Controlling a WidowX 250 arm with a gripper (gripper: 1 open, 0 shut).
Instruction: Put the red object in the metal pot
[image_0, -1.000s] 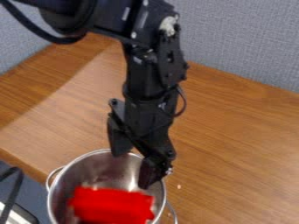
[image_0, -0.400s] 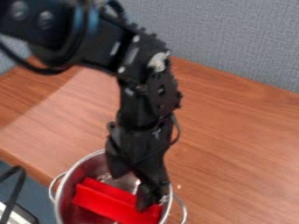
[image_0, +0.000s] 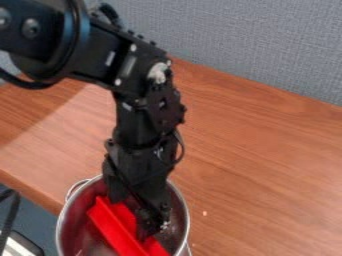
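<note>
We see the red slab (image_0: 118, 226) lying tilted inside the stainless-steel pot (image_0: 76, 238) at the near left of the wooden table (image_0: 254, 150). Our black gripper (image_0: 150, 228) reaches into the pot, its fingers close by the slab.

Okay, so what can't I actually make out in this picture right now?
- Tips of the tool: down inside the metal pot, dark and blurred together in the camera view, so their contact with the red object is unclear.
- Near end of the red object and the pot's near side: cut off by the bottom edge.
- Pot's far rim: partly covered by the arm.
- Dark item at lower left: cut off by the left edge.
</note>
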